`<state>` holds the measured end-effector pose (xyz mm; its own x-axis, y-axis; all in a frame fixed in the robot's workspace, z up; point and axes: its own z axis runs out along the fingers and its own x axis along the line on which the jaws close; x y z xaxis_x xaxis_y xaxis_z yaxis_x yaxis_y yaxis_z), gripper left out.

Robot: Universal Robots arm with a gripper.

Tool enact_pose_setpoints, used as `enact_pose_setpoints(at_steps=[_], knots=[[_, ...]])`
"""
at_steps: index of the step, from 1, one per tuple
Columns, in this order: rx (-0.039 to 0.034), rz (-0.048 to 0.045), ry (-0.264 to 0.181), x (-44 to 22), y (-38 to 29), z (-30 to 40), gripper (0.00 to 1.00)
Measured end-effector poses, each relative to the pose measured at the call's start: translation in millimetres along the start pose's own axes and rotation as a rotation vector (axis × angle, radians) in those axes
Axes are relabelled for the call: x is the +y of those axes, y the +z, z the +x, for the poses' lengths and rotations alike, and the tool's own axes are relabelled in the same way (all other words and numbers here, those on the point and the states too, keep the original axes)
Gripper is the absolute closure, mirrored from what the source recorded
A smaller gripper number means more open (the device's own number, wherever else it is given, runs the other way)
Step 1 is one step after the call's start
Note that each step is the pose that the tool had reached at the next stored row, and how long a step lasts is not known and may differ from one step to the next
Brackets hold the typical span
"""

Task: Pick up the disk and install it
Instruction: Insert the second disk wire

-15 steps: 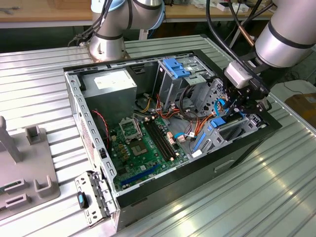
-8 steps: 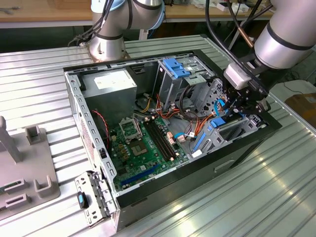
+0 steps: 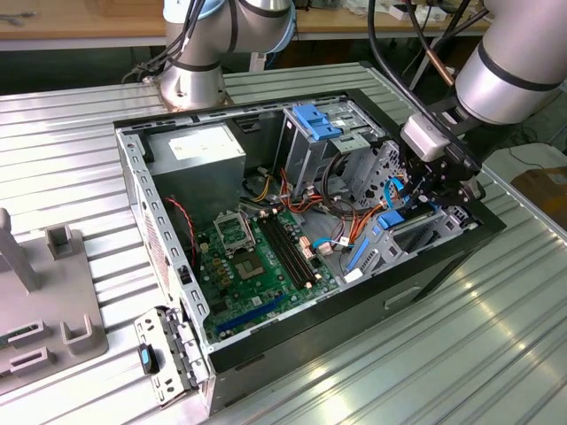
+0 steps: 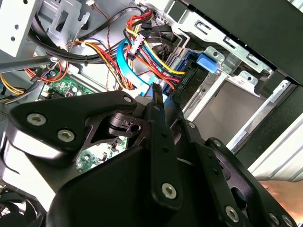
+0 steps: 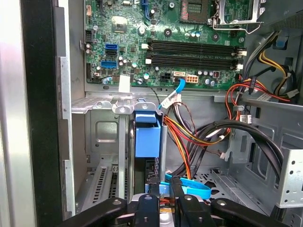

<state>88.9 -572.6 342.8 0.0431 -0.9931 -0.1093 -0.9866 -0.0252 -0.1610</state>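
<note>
The disk sits edge-up in the drive bay at the corner of the open computer case on the exterior view's right. Its grey body and blue plastic rail show there. In the first wrist view the disk stands narrow between two metal bay rails, blue tab on top. My gripper hangs right over it, and its black fingers close in on the disk's near edge. In the second wrist view my gripper has a blue edge at its fingertips. The jaws look slightly open.
A green motherboard lies on the case floor. Bundles of red, yellow, orange and blue cables crowd the space beside the bay. A tall grey cage with a blue top and a grey box stand at the back. A grey fixture sits at the exterior view's left.
</note>
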Motion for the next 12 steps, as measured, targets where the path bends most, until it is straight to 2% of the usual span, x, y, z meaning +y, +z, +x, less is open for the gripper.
enact_pose_setpoints(at_steps=[3,12], knots=[[-0.0015,0.0003,0.000,-0.4,-2.0,-0.3,0.76],[0.0003,0.0000,0.000,-3.1,-18.4,-3.4,0.76]])
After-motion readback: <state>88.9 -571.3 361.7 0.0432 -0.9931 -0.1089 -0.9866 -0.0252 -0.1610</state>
